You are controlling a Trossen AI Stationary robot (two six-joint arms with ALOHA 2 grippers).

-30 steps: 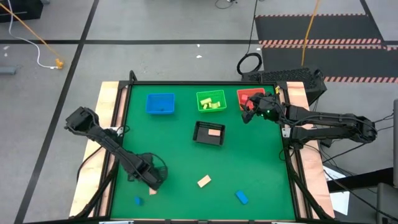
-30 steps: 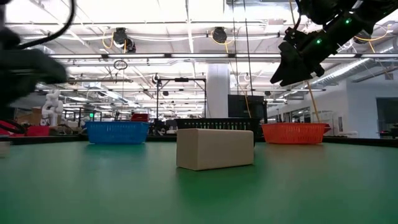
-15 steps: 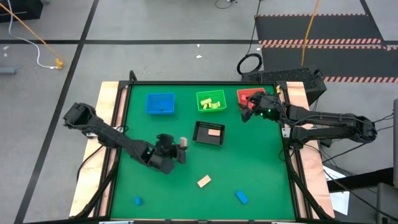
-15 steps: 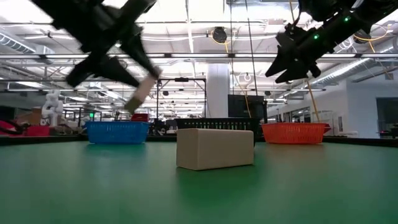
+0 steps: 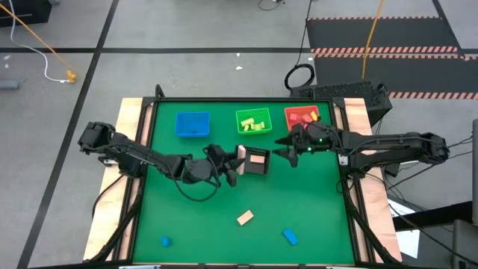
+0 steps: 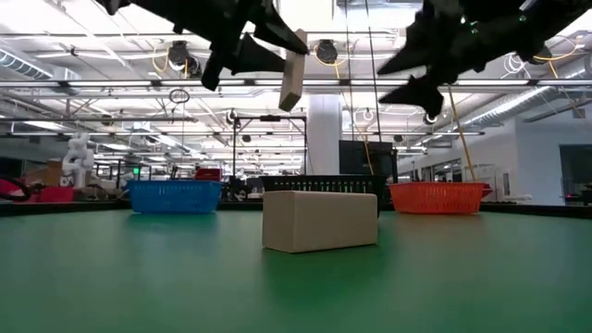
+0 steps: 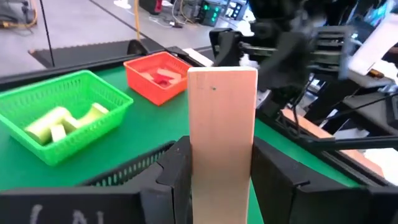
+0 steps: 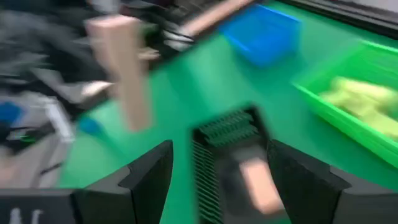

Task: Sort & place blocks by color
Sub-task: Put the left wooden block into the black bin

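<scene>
My left gripper (image 5: 236, 161) is shut on a tan bar (image 5: 241, 153), high above the left edge of the black mesh tray (image 5: 263, 170); the low view shows the bar (image 6: 292, 69) well off the table. A second tan block (image 5: 258, 158) lies inside that tray. My right gripper (image 5: 286, 146) hovers open between the mesh tray and the red tray (image 5: 291, 112), holding nothing. On the near part of the table lie a tan block (image 5: 245, 217), a blue block (image 5: 290, 237) and a small blue piece (image 5: 165, 241). My left gripper pinches the tan bar between its two fingers (image 7: 177, 171) on the bar's long flat sides, near one end (image 7: 222, 168). The rest of the bar sticks out past the fingertips. It is lifted clear and hangs nearly upright, with the fingers coming from the table's left.
Along the far edge sit the blue tray (image 5: 192, 124), the green tray (image 5: 253, 121) with yellow-green pieces, and the red tray with red pieces. The two grippers are close together over the mesh tray. The lying tan block (image 6: 320, 220) fills the middle of the low view.
My left gripper has swept from the table's near left corner up and toward the far right, carrying the tan bar off the table to the mesh tray's left edge. My right gripper has moved from the red tray toward the left and near side, closer to the mesh tray.
</scene>
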